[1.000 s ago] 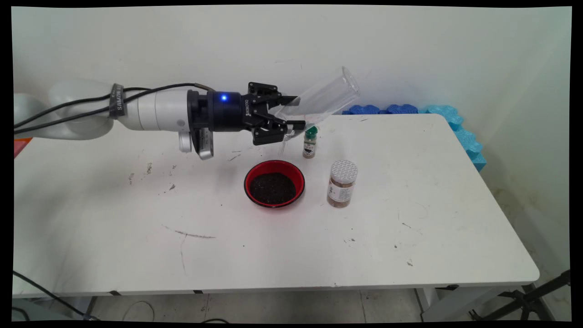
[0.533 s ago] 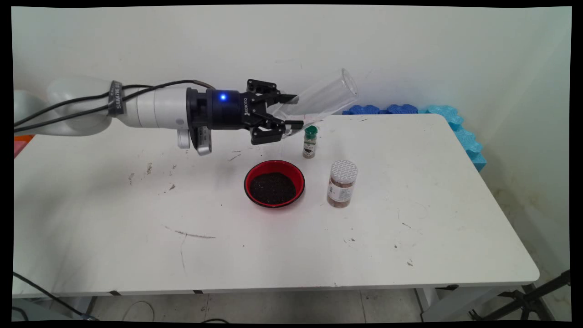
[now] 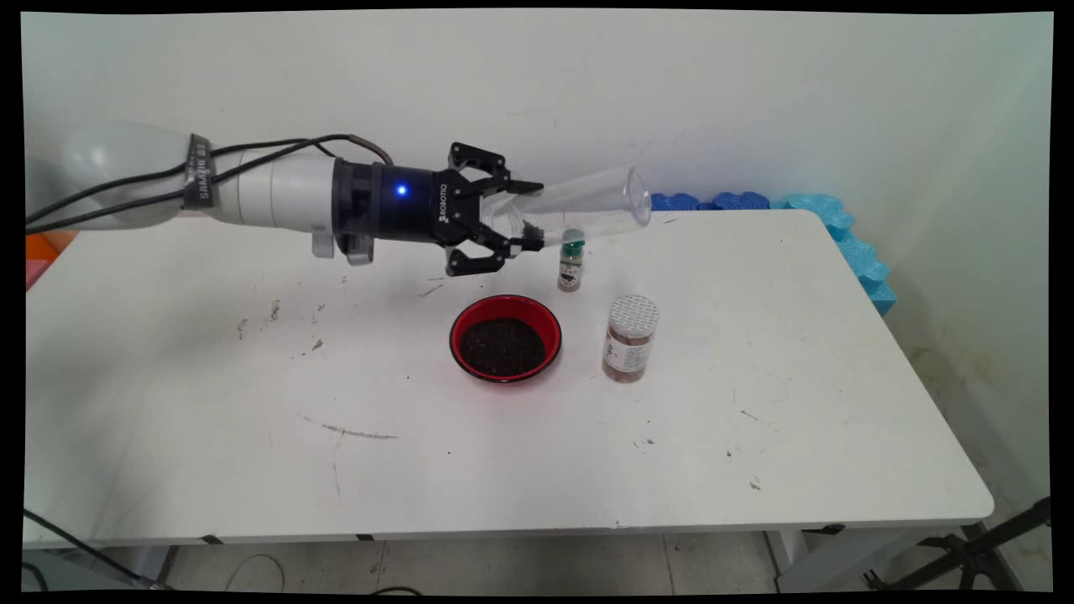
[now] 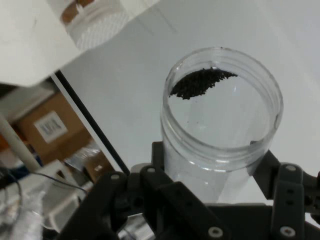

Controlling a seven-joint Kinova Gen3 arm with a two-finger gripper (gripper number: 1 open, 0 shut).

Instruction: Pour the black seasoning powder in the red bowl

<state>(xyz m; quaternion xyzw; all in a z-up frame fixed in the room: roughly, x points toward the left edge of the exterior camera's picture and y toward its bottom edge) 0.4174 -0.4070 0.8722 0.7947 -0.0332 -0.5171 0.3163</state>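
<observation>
Clear plastic, a tall open-mouthed jar (image 3: 579,205) lies nearly level in the gripper (image 3: 527,216), its mouth pointing back toward the arm. The black fingers (image 3: 529,243) are clenched on its open end, one pad on each side of the wall. Dark grains (image 3: 530,230) sit inside the jar just past the fingers; in the hand view the jar (image 4: 220,130) fills the middle, ringed by the gripper (image 4: 210,167) linkage, with a small heap of the same grains (image 4: 200,82) against its inner wall.

Below the fingers and slightly toward the near edge, a red bowl (image 3: 505,337) stands on the white counter (image 3: 755,403), holding a bed of dark grains like those in the jar. Just under the jar's middle, beyond the fingertips, a small bottle with a green cap (image 3: 570,264) stands upright, apart from the bowl. Farther from the fingers, past the bowl, a larger jar with a white perforated lid (image 3: 629,337) holds brown contents and also stands upright. Blue foam pieces (image 3: 831,226) line the counter's far corner, well away from the fingers.
</observation>
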